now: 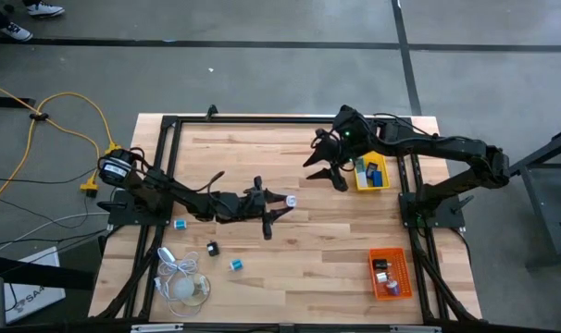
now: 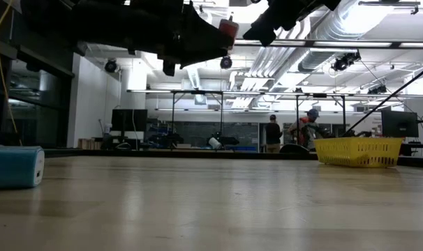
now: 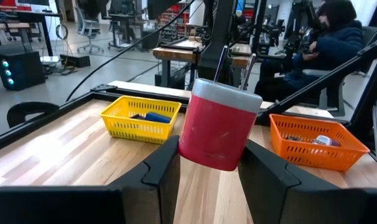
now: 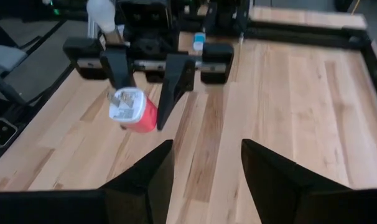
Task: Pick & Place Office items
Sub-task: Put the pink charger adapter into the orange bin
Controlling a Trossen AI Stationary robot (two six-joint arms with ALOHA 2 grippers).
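Observation:
My left gripper (image 1: 279, 205) is over the middle of the table, shut on a small red block with a white-grey end (image 3: 216, 124), which also shows in the right wrist view (image 4: 133, 112) and high in the low view (image 2: 227, 29). My right gripper (image 4: 207, 165) hangs open above the table's far right part (image 1: 325, 166), next to the yellow tray (image 1: 371, 174), and touches nothing. A blue piece (image 1: 180, 224), a black piece (image 1: 213, 248) and a teal piece (image 1: 235, 265) lie on the table's near left part; the teal one is close in the low view (image 2: 16, 167). My left gripper pinches the red block between its two fingers (image 3: 160, 171), one on each side of its red body (image 3: 195, 146). The fingers lie about level and point toward the table's right. The block is lifted clear of the table, with its white-grey end (image 3: 229, 96) facing up.
The yellow tray holds blue pieces, and an orange tray (image 1: 392, 273) at the near right holds several small pieces. A white bulb-like thing with a coiled cord (image 1: 183, 285) lies at the near left. A black frame (image 1: 169, 125) borders the table. People are in the room behind (image 2: 308, 125).

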